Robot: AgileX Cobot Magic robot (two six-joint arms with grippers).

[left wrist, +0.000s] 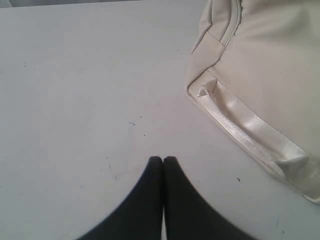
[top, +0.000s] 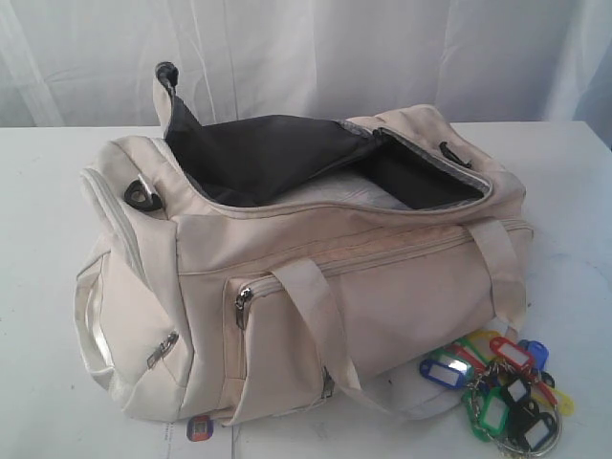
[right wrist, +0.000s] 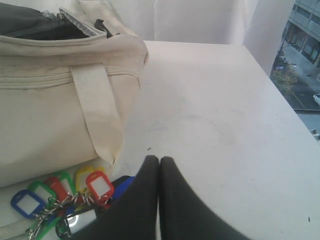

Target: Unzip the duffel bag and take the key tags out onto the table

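Note:
The cream-white duffel bag lies on the white table with its top zipper undone and the dark grey lining showing. The key tags lie in a bunch on the table by the bag's front right corner, partly on a webbing handle; they also show in the right wrist view as key tags. My right gripper is shut and empty, held well above the table, short of the tags. My left gripper is shut and empty over bare table, apart from the bag's end. Neither gripper appears in the exterior view.
A small red-blue round sticker sits on the table at the bag's front. White curtains hang behind the table. The table's right edge runs close by in the right wrist view, with a street far below.

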